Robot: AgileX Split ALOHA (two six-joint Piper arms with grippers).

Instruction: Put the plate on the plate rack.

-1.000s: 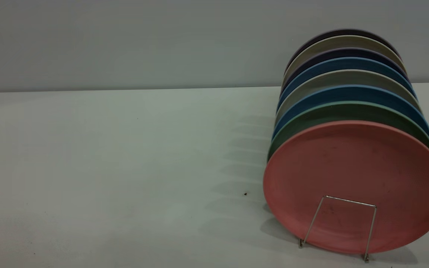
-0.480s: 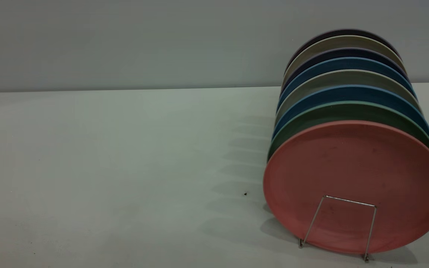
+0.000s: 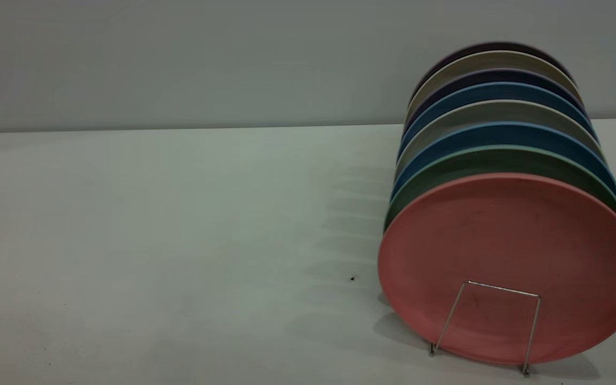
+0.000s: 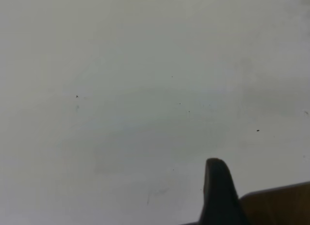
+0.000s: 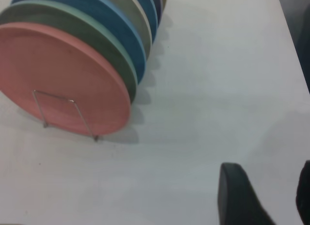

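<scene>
The salmon-pink plate [image 3: 511, 251] stands upright in the front slot of the silver wire plate rack [image 3: 500, 289], at the table's right front. It leans against the row of plates behind it. It also shows in the right wrist view [image 5: 53, 65], behind the front loop of the rack [image 5: 53, 95]. My right gripper [image 5: 269, 196] is open and empty, over bare table and well apart from the rack. My left gripper [image 4: 227, 196] shows only in part, over bare table. Neither gripper appears in the exterior view.
Behind the pink plate the rack holds a teal-green plate [image 3: 500, 160], blue plates [image 3: 500, 133] and several grey and dark ones. The white table [image 3: 179, 240] stretches left of the rack. The table's edge [image 5: 290, 31] runs beyond the plates in the right wrist view.
</scene>
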